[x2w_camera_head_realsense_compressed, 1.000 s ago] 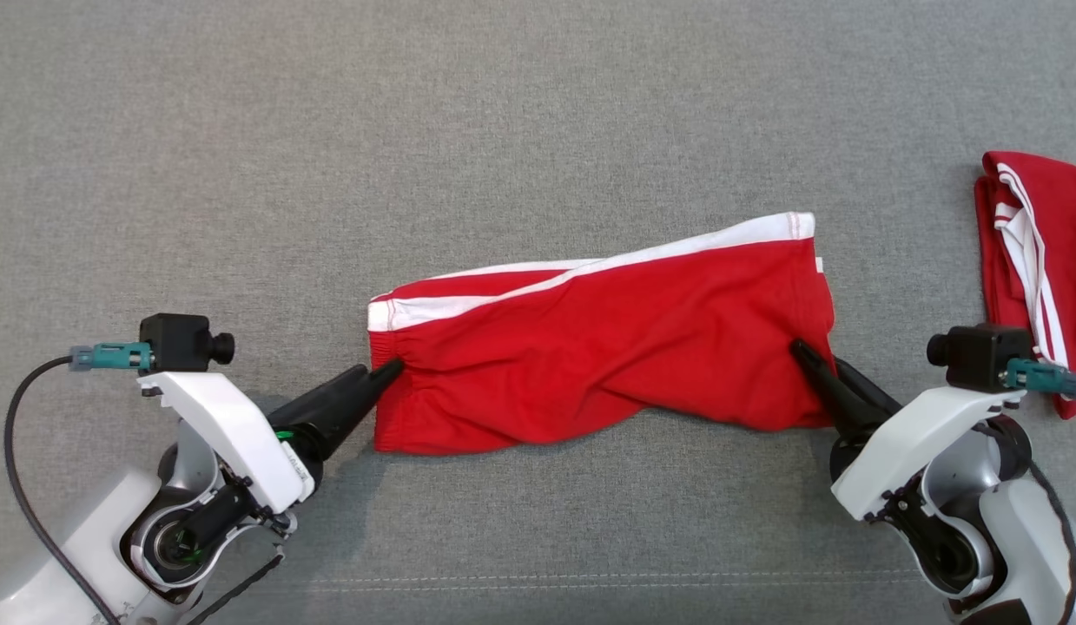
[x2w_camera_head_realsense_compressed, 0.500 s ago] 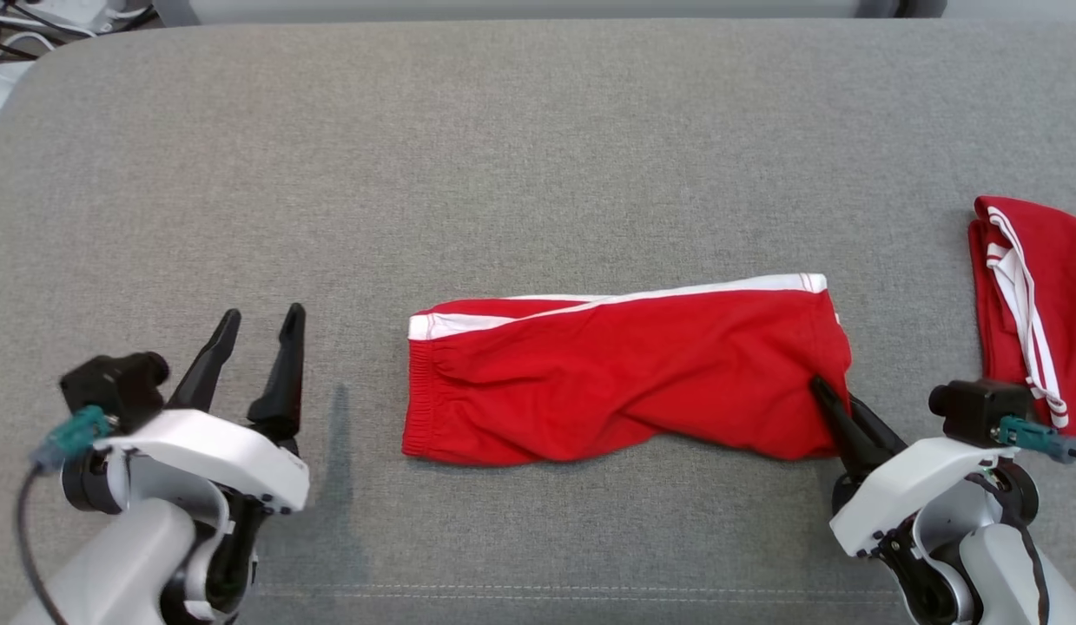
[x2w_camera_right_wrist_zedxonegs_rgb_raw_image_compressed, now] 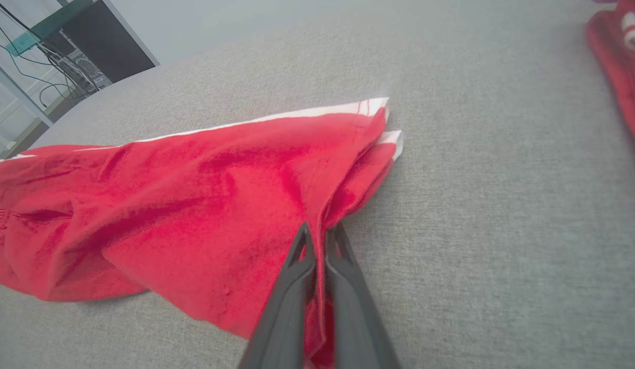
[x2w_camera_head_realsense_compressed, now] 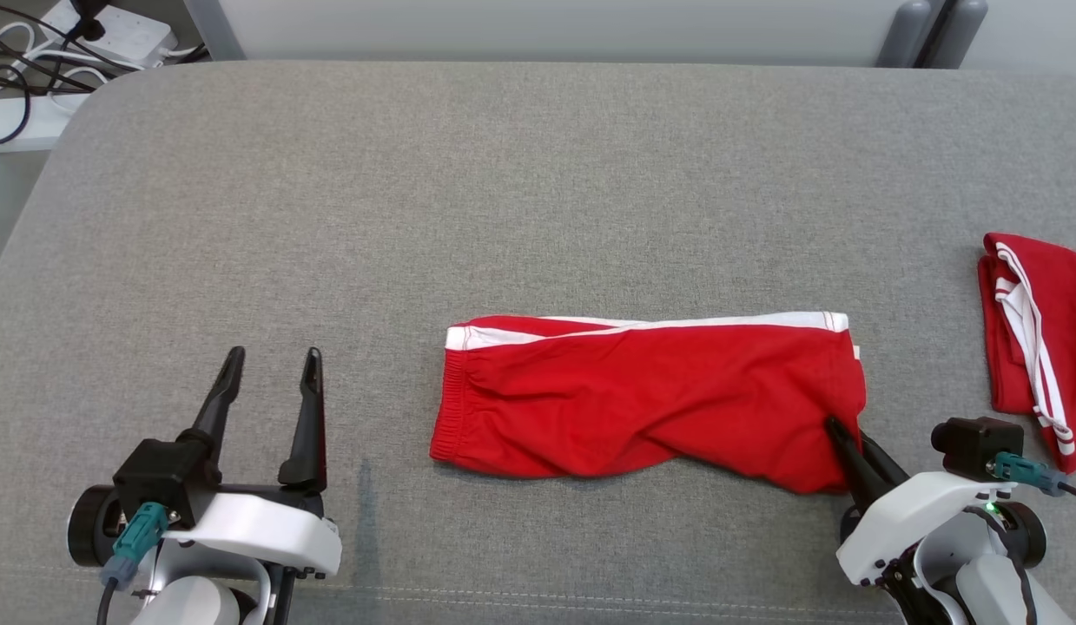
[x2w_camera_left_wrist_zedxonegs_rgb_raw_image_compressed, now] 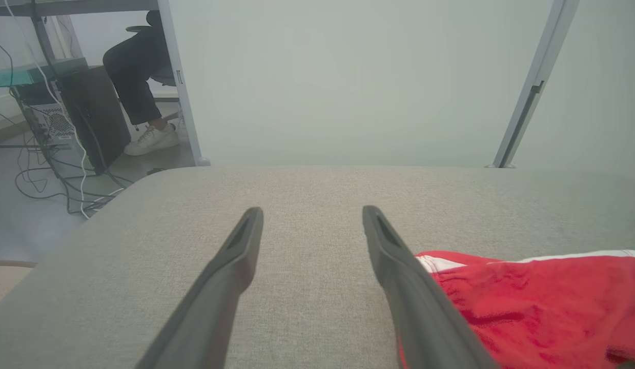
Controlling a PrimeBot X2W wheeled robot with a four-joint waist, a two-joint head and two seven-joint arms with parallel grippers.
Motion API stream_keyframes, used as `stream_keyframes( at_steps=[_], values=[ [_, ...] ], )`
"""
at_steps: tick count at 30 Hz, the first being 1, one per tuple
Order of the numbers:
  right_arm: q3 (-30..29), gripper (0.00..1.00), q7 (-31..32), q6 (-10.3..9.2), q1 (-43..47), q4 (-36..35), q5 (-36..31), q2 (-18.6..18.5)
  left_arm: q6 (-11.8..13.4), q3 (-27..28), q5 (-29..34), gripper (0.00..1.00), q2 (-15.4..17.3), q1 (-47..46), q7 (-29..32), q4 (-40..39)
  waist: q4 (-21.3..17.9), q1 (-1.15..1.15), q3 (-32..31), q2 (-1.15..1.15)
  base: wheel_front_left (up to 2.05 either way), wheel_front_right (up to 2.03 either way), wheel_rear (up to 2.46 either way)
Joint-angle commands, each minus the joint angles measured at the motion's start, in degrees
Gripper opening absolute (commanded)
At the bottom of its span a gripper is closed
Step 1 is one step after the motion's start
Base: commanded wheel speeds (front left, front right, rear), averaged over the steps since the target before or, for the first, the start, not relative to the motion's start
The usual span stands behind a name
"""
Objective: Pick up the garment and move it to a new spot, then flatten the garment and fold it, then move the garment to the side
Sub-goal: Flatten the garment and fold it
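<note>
Right gripper (x2w_camera_head_realsense_compressed: 843, 427) is clamped on the right hem of the red white-striped fabric shorts (x2w_camera_head_realsense_compressed: 642, 408). Left gripper (x2w_camera_head_realsense_compressed: 274, 352), spread wide and empty, stands left of them.

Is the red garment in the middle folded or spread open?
Folded lengthwise. The red garment lies as a narrow band, and two white-edged hem layers sit stacked at one end.

Garment: red fabric shorts with a white side stripe (x2w_camera_head_realsense_compressed: 650, 404) are lying lengthwise on the grey woven surface (x2w_camera_head_realsense_compressed: 538, 191).
Left gripper (x2w_camera_head_realsense_compressed: 274, 353): is sitting well left of the shorts, fingers spread wide.
Right gripper (x2w_camera_head_realsense_compressed: 843, 430): is pinching the shorts' lower right corner.
</note>
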Motion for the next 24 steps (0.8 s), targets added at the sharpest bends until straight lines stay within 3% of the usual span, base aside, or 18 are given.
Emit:
stream_keyframes(
  at_steps=[1,15,24],
  values=[
    [1.33,0.00,-0.69,-0.15,-0.39,-0.72,0.18,-0.66,-0.87,2.93,0.95,1.00,0.95,-0.97,-0.58,-0.60,0.24,0.00,-0.36,0.00,0.00,0.00,0.00],
    [2.02,0.00,-2.34,-0.15,-1.35,0.11,0.49,-1.51,-5.34,5.33,3.35,1.00,-2.25,-0.12,-0.59,2.33,0.95,0.00,-0.98,0.00,0.00,0.00,0.00],
    [4.22,0.00,1.25,-0.15,-3.30,-12.01,-5.11,0.82,-6.56,5.15,3.79,1.00,-2.81,-0.46,-0.58,3.40,2.08,0.00,-1.44,0.00,0.00,0.00,0.00]
  ],
)
